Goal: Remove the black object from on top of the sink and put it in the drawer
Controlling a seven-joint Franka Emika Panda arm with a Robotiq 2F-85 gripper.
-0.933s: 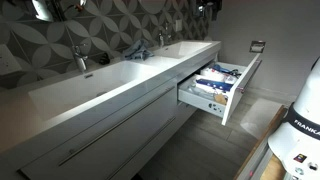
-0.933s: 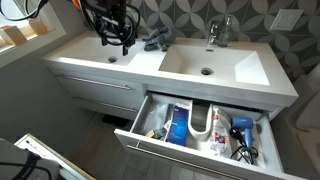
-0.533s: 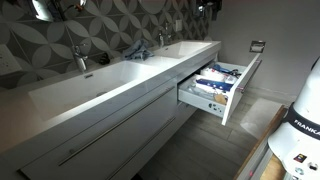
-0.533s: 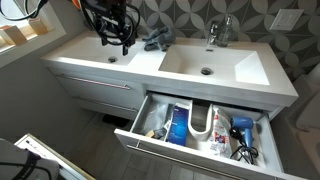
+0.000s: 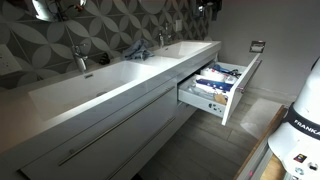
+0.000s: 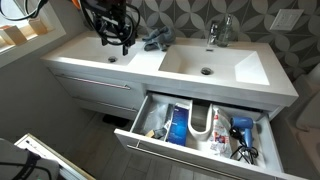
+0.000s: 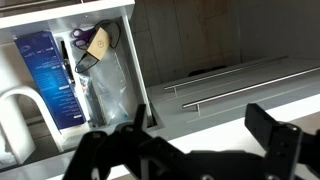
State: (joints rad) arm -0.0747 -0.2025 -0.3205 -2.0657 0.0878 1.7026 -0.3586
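Note:
The long white sink (image 6: 150, 62) has chrome taps in both exterior views (image 5: 110, 78). A small black object (image 6: 155, 42) lies on its top between the two basins, close to the patterned wall; it also shows in the other exterior view (image 5: 137, 52). The white drawer (image 6: 195, 150) below stands pulled open and shows in the other exterior view (image 5: 236, 92) and the wrist view (image 7: 135, 60). My gripper (image 6: 122, 38) hangs above the basin away from the drawer, apart from the black object. In the wrist view its jaws (image 7: 185, 140) are wide open and empty.
The drawer holds a blue box (image 7: 50, 75), a white pipe cut-out (image 6: 203, 125) and a hair dryer with cable (image 6: 240, 135). A longer white front with a thin bar handle (image 6: 95, 84) is shut beside it. The robot base (image 5: 298, 120) stands near the drawer.

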